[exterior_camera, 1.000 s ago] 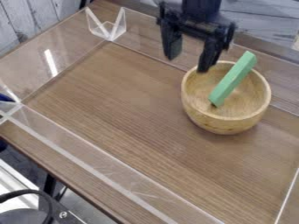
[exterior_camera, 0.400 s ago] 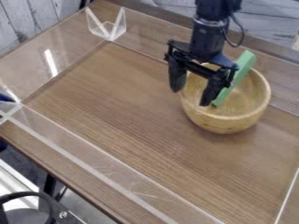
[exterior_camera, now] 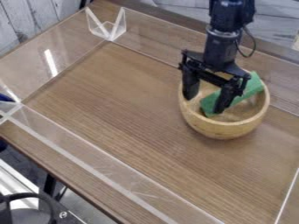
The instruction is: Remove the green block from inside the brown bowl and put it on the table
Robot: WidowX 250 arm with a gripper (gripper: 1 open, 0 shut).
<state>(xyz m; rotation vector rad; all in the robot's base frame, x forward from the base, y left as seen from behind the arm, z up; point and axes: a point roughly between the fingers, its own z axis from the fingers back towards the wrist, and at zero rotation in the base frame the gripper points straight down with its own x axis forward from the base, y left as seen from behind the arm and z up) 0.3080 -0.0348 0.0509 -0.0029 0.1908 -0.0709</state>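
A round, thick-walled brown bowl (exterior_camera: pixel 225 110) of light tan grained wood is sitting at the right of the frame on the brown, plank-streaked surface (exterior_camera: pixel 117 114), which is edged by clear acrylic walls (exterior_camera: pixel 70 171). The matte, bright green block (exterior_camera: pixel 229 94), a thin rectangular bar, is leaning tilted inside the bowl. The black tool (exterior_camera: pixel 212 95) is pointing steeply down over the bowl with its jaws spread wide, gripping nothing; the block is lying between them, contact not discernible.
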